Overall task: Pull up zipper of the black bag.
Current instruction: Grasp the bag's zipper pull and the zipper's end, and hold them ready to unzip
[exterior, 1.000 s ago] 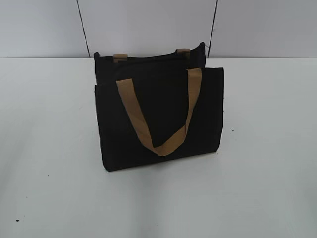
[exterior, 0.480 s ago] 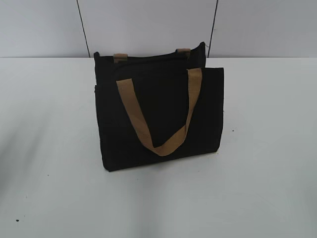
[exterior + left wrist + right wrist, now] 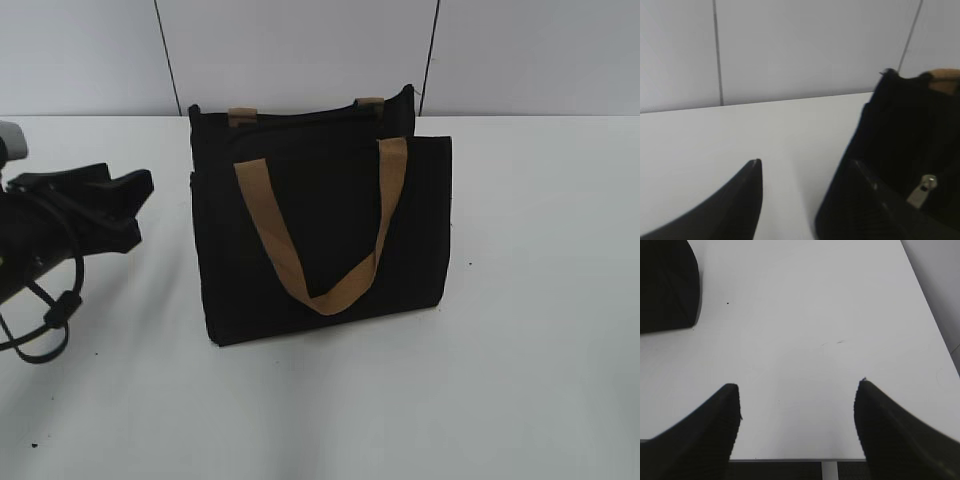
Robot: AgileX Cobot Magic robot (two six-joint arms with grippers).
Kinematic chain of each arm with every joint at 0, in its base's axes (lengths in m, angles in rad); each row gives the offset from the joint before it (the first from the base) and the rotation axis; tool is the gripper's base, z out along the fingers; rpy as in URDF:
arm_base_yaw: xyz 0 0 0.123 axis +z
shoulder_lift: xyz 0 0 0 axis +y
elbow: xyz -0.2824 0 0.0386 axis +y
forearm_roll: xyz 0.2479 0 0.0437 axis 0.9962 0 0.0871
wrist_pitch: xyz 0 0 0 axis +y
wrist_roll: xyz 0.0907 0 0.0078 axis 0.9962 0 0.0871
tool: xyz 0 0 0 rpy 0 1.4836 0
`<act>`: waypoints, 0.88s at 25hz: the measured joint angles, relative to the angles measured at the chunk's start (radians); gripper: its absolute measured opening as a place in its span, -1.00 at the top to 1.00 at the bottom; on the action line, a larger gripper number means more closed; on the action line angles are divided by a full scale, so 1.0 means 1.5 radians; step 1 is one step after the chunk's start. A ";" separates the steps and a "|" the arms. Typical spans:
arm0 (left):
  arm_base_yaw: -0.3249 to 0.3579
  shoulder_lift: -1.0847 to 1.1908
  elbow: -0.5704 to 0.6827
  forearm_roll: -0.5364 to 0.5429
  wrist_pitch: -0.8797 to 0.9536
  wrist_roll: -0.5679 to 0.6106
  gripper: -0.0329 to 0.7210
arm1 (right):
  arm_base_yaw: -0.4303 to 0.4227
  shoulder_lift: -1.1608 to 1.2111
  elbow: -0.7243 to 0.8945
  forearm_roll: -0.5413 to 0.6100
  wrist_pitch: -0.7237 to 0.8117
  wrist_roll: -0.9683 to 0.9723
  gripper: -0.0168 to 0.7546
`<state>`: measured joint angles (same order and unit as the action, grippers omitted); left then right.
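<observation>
White bench [image 3: 520, 380] holds the black bag [image 3: 320, 240], standing up in the middle. It looks soft and floppy, so it may sag when tugged. Left of the bag hangs the left claw [image 3: 135, 205], partly open. The right claw [image 3: 797, 425] is spread. The zipper [image 3: 923, 189] is small, hard metal; pinch its pull.

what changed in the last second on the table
The left gripper has come into the exterior view from the left edge, jaws open, holding nothing and stopping short of the black bag. The bag and its tan handle stayed as they were.
</observation>
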<state>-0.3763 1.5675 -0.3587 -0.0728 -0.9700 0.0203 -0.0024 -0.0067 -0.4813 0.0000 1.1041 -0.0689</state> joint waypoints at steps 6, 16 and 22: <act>0.000 0.147 -0.009 0.128 -0.092 -0.076 -0.17 | 0.000 0.000 0.000 0.000 0.000 0.000 -0.46; 0.000 0.267 -0.065 0.239 -0.094 -0.081 -0.17 | 0.000 0.000 0.000 0.000 0.000 0.000 -0.46; 0.000 0.296 -0.114 0.274 -0.082 -0.081 -0.15 | 0.000 0.000 0.000 0.000 0.000 0.000 -0.46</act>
<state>-0.3770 2.0114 -0.5289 0.3376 -1.0935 -0.1016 -0.0024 -0.0067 -0.4813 0.0000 1.1041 -0.0689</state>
